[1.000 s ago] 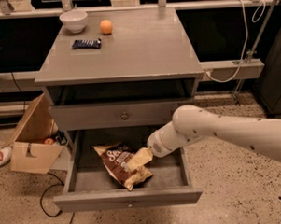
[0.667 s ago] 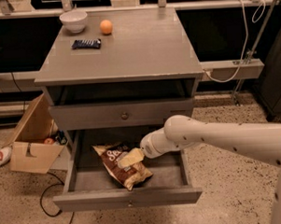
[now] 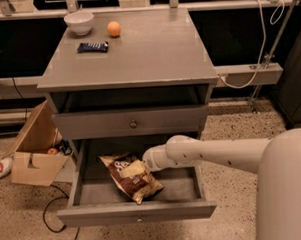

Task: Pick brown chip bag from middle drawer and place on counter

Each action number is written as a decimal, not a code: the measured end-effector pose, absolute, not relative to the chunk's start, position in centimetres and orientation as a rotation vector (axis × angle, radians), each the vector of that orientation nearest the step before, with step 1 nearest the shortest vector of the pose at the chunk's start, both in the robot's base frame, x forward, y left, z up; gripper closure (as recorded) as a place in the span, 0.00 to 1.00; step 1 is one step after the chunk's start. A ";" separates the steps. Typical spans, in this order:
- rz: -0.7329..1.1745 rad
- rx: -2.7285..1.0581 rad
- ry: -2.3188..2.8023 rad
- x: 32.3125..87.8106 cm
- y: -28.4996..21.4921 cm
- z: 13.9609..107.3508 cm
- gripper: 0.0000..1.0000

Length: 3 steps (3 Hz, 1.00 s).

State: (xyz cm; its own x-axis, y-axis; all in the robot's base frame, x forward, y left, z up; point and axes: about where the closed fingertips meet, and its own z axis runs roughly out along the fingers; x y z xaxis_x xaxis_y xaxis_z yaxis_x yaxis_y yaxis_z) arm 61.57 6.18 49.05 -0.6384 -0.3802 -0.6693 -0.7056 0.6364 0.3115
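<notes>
White arm reaches in from the right, gripper (image 3: 138,167) down inside the open grey wooden middle drawer (image 3: 137,213), right on top of the crinkly dark-brown chip bag (image 3: 137,184). Can't tell whether it's gripping or how wide it's open. Bag lies flat on the drawer floor, left of centre. Glossy grey counter (image 3: 152,54) holds a white bowl (image 3: 79,22), an orange (image 3: 114,28) and a dark-blue candy bar (image 3: 92,46) at back left. Drawer above (image 3: 133,123) is closed. Open cardboard box (image 3: 34,149) on the floor to the left.
</notes>
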 end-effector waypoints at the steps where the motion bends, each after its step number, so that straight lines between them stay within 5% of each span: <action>1: 0.775 -0.872 2.300 62.2 7.6 46.5 0.00; 2: 0.814 -0.940 2.306 61.9 9.5 44.0 0.03; 3: 0.847 -0.973 2.300 61.8 10.5 42.8 0.25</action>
State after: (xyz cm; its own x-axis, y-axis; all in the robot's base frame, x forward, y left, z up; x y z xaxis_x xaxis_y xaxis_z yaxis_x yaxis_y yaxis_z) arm 61.78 10.46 42.79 -0.6198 -0.4483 -0.6441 -0.7590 0.5512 0.3467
